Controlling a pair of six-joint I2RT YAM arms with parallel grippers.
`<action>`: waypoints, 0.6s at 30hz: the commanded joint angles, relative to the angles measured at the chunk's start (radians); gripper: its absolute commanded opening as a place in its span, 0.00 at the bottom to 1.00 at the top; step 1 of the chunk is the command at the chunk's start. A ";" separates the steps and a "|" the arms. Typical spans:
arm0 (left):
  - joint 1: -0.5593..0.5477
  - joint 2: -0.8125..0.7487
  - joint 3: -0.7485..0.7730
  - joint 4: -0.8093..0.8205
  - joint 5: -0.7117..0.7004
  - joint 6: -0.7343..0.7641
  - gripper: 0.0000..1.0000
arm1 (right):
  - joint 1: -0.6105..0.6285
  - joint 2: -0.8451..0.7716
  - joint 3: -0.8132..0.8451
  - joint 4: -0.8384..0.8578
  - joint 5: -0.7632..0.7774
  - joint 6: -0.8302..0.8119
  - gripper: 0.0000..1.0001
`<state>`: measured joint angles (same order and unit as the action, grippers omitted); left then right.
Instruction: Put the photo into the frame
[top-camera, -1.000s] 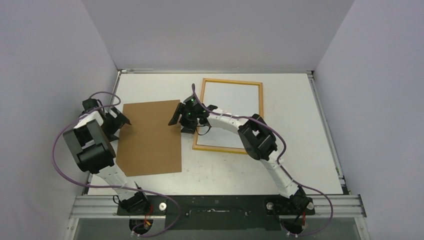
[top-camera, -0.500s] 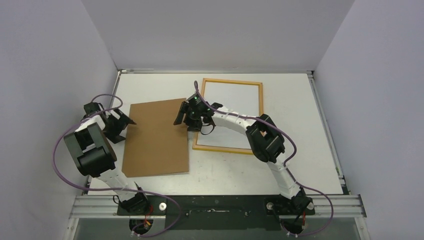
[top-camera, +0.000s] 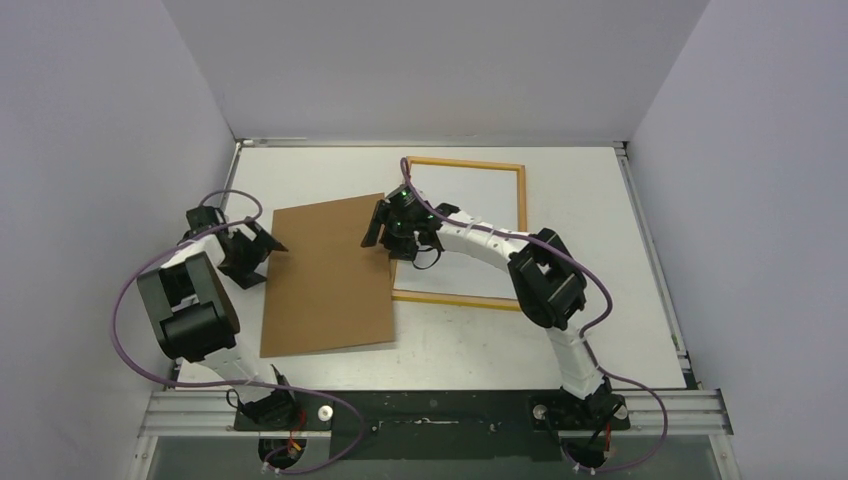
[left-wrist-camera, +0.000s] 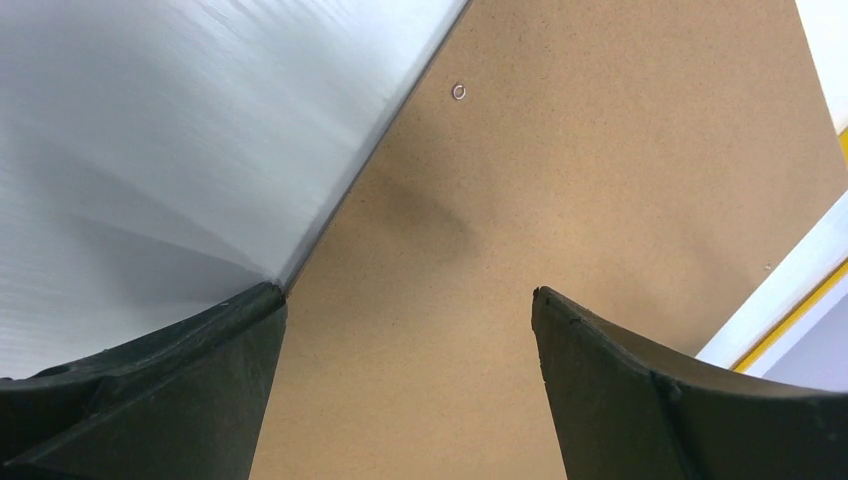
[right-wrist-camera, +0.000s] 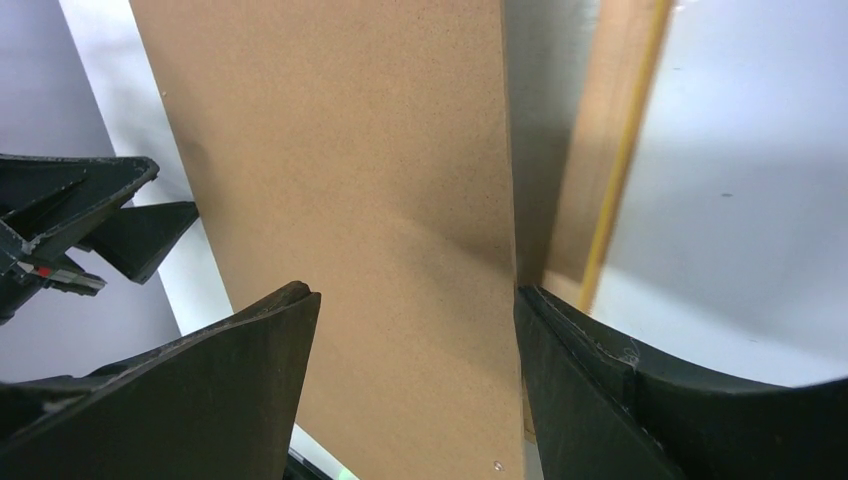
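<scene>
Jaws stood apart on both: our left gripper (left-wrist-camera: 405, 300) over the left edge of the brown board (top-camera: 325, 275), our right gripper (right-wrist-camera: 415, 295) over its right edge near the far corner. Just right lay the frame (top-camera: 465, 161), long axis near-to-far, photo (top-camera: 470, 200) seemingly inside, white back up, by the far edge of the tabletop (top-camera: 620, 300).

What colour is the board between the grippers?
Plain brown; the board shows best in the top external view.

The board (top-camera: 325, 275) is plain brown, the photo (top-camera: 470, 200) blank white, the frame (top-camera: 470, 162) yellowish wood, the table (top-camera: 600, 250) white.
</scene>
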<state>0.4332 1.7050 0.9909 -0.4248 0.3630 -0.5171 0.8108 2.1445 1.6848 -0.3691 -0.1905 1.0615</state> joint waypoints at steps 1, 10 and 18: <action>-0.082 -0.040 -0.037 -0.003 0.166 -0.109 0.90 | 0.015 -0.103 -0.037 0.136 -0.078 0.037 0.71; -0.096 -0.014 0.000 -0.049 0.142 -0.063 0.90 | -0.005 -0.117 -0.060 0.031 -0.030 0.012 0.71; -0.096 -0.003 -0.011 -0.043 0.147 -0.064 0.90 | -0.022 -0.196 -0.090 -0.083 0.091 -0.092 0.67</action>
<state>0.3557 1.7000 0.9730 -0.4374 0.4221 -0.5564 0.7841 2.0762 1.5890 -0.4736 -0.1326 1.0256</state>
